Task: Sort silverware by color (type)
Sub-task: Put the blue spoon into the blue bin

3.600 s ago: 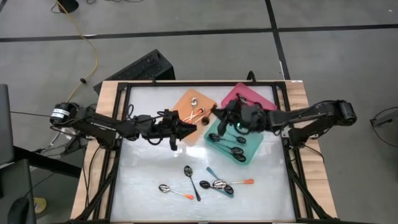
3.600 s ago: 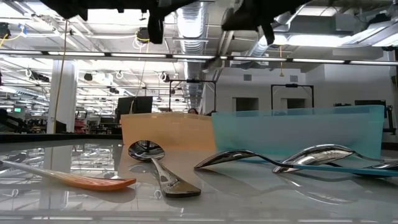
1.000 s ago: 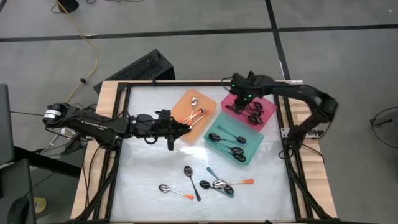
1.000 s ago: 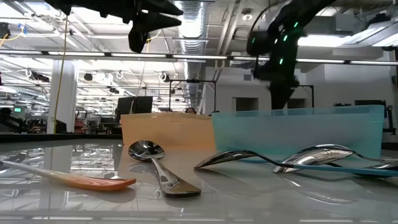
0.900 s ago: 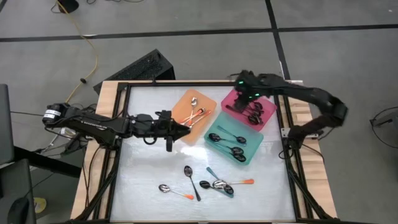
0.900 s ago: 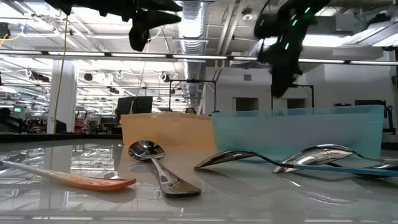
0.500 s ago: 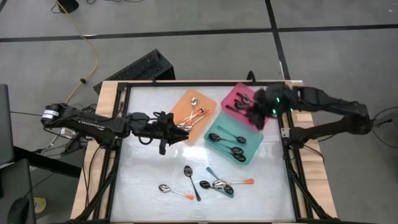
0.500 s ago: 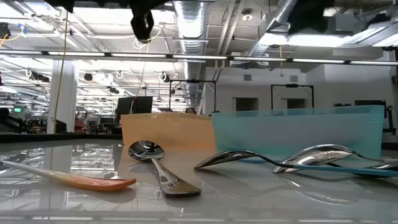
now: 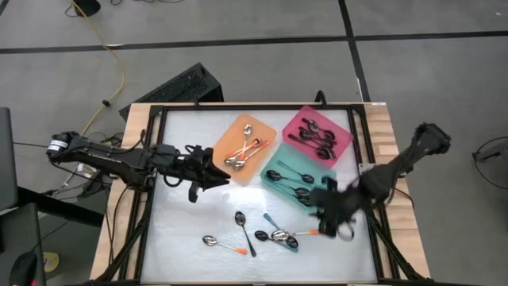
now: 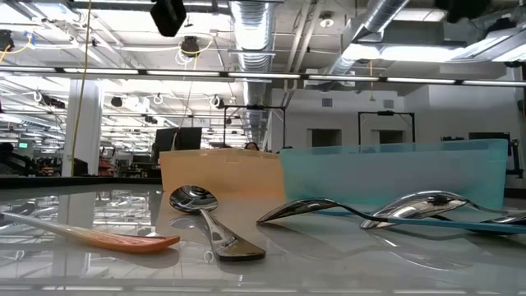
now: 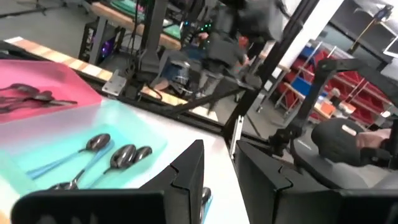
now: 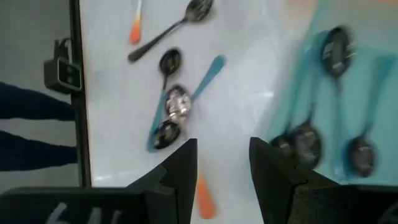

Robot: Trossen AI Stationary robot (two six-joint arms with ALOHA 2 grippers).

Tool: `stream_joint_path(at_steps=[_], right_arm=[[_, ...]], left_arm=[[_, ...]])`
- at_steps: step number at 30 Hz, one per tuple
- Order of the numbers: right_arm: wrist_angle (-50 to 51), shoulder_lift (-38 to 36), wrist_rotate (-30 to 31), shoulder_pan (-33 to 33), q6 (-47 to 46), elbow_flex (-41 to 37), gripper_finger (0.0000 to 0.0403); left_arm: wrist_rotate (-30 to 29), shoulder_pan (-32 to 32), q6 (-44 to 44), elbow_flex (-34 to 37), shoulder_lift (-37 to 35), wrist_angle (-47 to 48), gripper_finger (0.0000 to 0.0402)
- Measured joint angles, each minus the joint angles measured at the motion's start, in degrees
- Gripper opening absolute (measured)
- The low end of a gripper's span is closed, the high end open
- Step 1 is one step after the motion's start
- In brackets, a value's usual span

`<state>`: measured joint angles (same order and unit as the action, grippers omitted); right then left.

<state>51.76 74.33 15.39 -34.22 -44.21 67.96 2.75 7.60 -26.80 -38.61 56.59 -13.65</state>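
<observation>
Several loose spoons (image 9: 270, 233) lie flat near the table's near edge: orange-handled, teal-handled and all-black ones. More spoons lie in the orange tray (image 9: 262, 131), the pink tray (image 9: 343, 125) and the teal tray (image 9: 321, 195). My right gripper (image 9: 333, 216) hangs open and blurred above the table, just right of the loose spoons; its wrist view looks down on them (image 12: 173, 106) between empty fingers (image 12: 222, 163). My left gripper (image 9: 216, 176) stands open and empty left of the orange tray, pointing level toward the trays (image 11: 219, 171).
A black frame (image 9: 238, 107) runs round the white table top. In the low view, an orange-handled spoon (image 10: 123, 238) and a metal spoon (image 10: 205, 212) lie in front of the orange tray (image 10: 218, 173) and teal tray (image 10: 394, 168). Bare table lies at the near left.
My right gripper has swung fast from above the pink tray toward the table's near edge, turning as it went, and now hangs beside the loose spoons. My left gripper has drawn back from the orange tray toward the left edge and risen a little. No loose spoon has moved.
</observation>
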Motion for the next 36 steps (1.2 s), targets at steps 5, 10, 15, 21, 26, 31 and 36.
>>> stream_joint_path(at_steps=[5, 10, 15, 21, 26, 31, 36], right_arm=[[-6.4, 9.6, 2.3, -6.7, -5.8, 0.0, 0.0152], [-16.2, 18.4, 0.0, -9.1, -6.9, 0.0, 0.0152], [-23.6, 24.8, -4.6, -8.9, -7.0, 0.0, 0.0152], [-26.5, 30.5, -5.2, -8.8, -7.9, 0.0, 0.0152], [-28.8, 33.5, -5.2, -7.7, -7.3, 0.0, 0.0152], [-32.1, 35.5, -5.0, -6.1, -5.0, 0.0, 0.0152], [-33.6, 36.5, -5.0, -3.6, -4.8, 0.1, 0.0152]], left_arm=[[-0.5, 0.7, 0.0, 0.0, -0.8, 3.5, 0.0076], [-0.6, 1.2, 0.0, 0.0, -0.3, 4.4, 0.0076], [-0.6, 1.2, 0.0, 0.0, -0.3, 4.4, 0.0076], [-0.7, 1.2, 0.0, 0.0, -0.3, 6.3, 0.0076], [-2.2, 1.2, 0.0, 0.0, -0.3, 9.5, 0.0076], [-2.7, 1.2, 0.2, 0.0, -0.3, 10.7, 0.0076], [-3.5, 1.2, 1.1, 0.0, -0.3, 11.8, 0.0076]])
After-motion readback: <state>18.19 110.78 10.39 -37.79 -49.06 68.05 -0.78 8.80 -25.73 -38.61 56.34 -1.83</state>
